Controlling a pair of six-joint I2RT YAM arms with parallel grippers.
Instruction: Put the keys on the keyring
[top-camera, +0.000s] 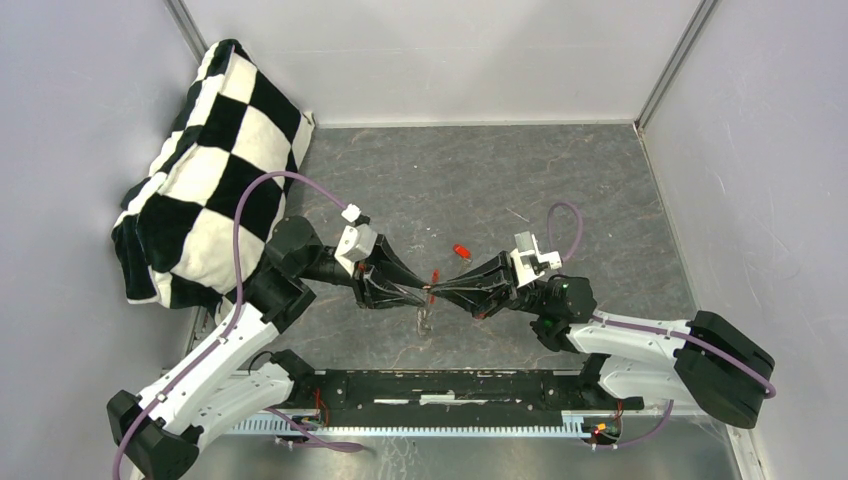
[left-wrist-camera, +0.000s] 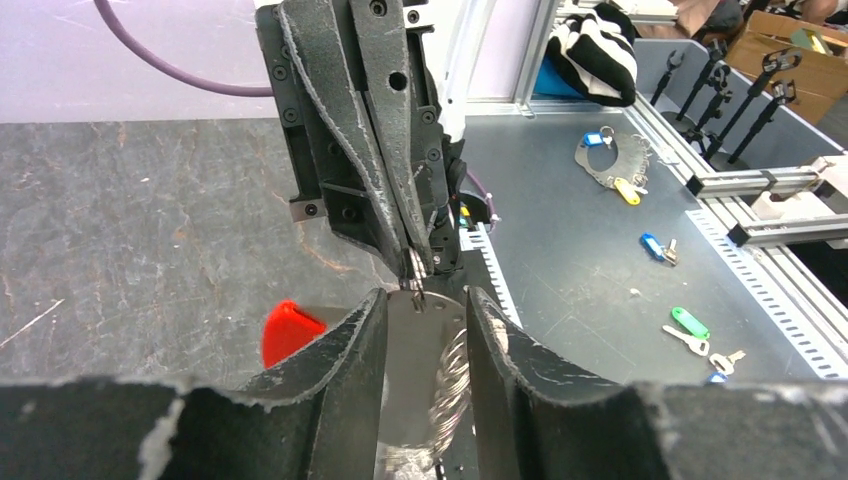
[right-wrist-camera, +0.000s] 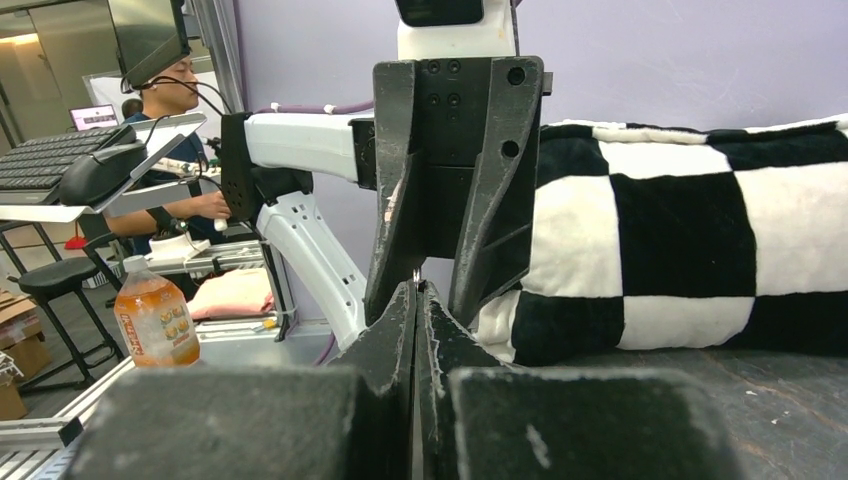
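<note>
Progress: early, no key seen threaded | left tool (left-wrist-camera: 425, 335) partly open, not gripping keyring (top-camera: 425, 320), over desk (top-camera: 560, 200) centre | right tool (right-wrist-camera: 417, 310) pinched tight at ring, contents unclear | red key (top-camera: 461, 250) loose, 1 o'clock | black key unseen

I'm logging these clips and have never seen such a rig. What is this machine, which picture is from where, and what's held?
Two robot arms stand at the near edge of a grey table. One picture looks down from above; the others come from a camera on each wrist. The left gripper and right gripper meet tip to tip. The left has its fingers apart, not holding the keyring; the right is pinched shut at the ring's edge. A red-headed key lies on the table; a checkered cushion sits at the far left.
</note>
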